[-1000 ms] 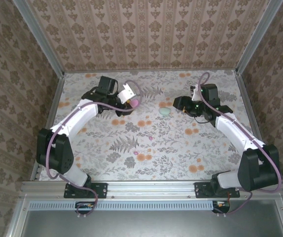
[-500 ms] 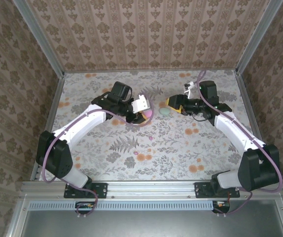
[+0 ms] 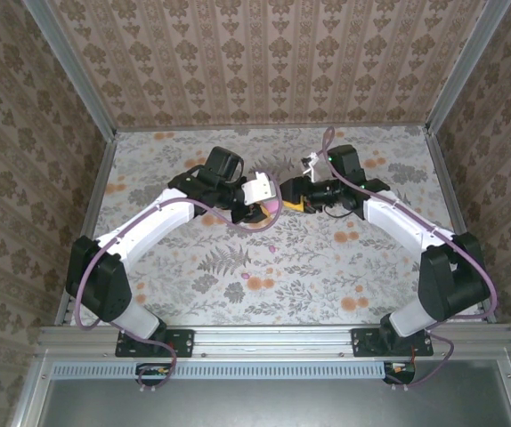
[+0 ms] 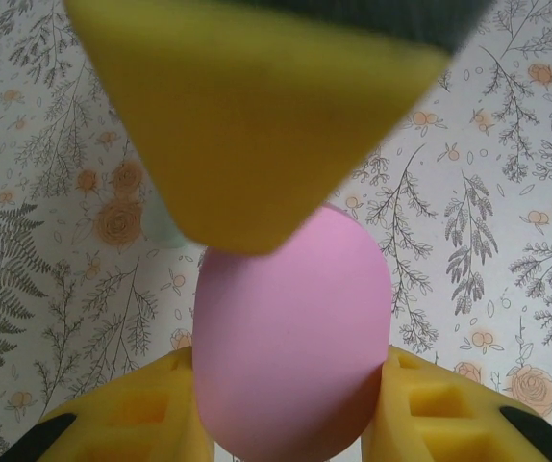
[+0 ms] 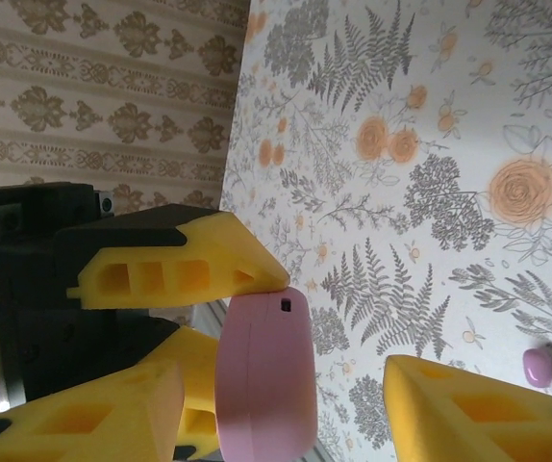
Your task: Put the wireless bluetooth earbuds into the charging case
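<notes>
Both tools meet above the middle of the bench point(image 3: 193, 267), well apart from the side rails and the back wall, and open bench lies toward the arm bases. The left tool point(image 3: 263, 199) pinches the pink case point(image 4: 290, 337) between its two fingers. The right tool point(image 3: 288, 190) is spread wide, with one finger point(image 4: 247, 125) just over the far end of the case. The two pink earbuds lie on the bench, apart from both tools.

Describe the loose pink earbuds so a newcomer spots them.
On the floral-patterned table, find the left pincer holding a pink egg-shaped plastic case over the middle. Toward the near edge from it, on the surface, lie the two tiny pink bean-sized earbuds with pale tips: far smaller than the case, and nothing grips them.
</notes>
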